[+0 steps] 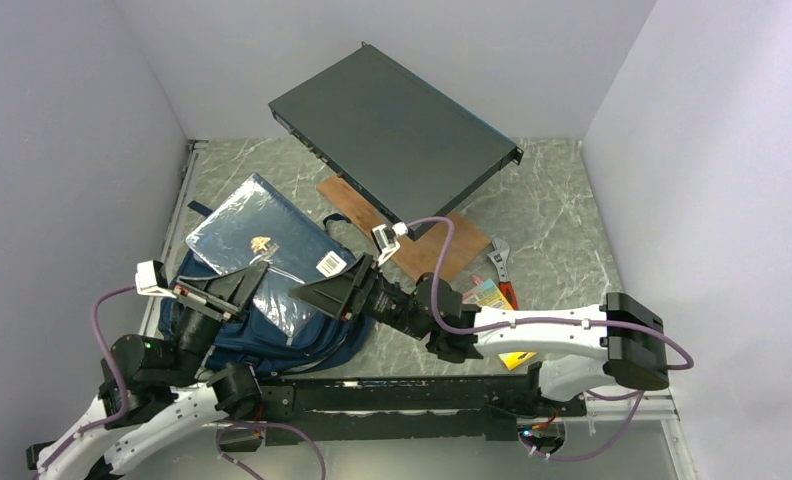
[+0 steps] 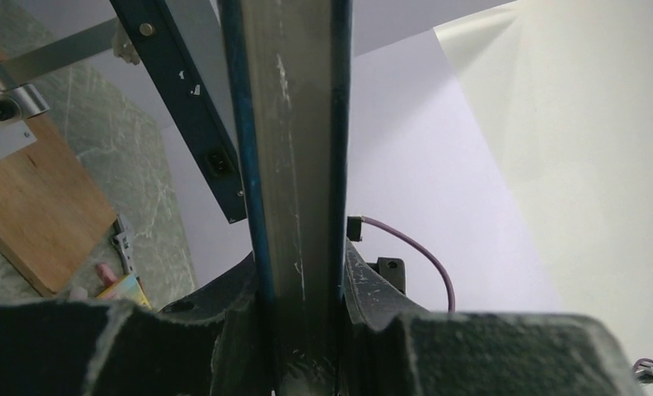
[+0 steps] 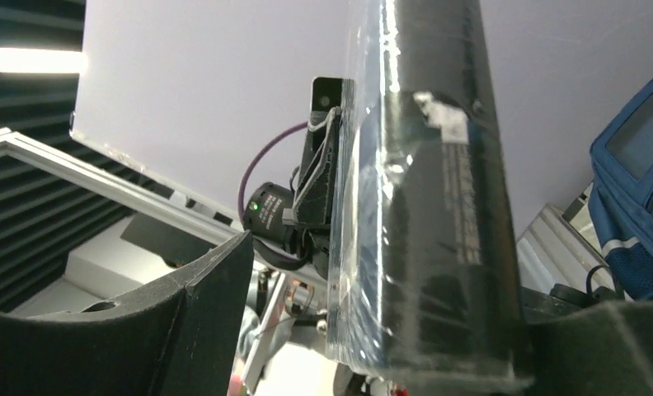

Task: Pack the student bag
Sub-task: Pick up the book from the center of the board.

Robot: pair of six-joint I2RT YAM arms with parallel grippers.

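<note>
Grey marble bench (image 1: 552, 215), student bag (image 1: 272, 345) at left, wrapped notebook (image 1: 257, 250) pinched above it by left hand (image 1: 245, 282), right hand (image 1: 332, 290) spread at its edge.

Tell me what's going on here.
Both arms are at a blue plastic-wrapped book held tilted over the student bag. The left gripper has its fingers clamped on the book's edge. The right gripper has its fingers open around the other side, not pinching it. Most of the book is outside the bag.
</note>
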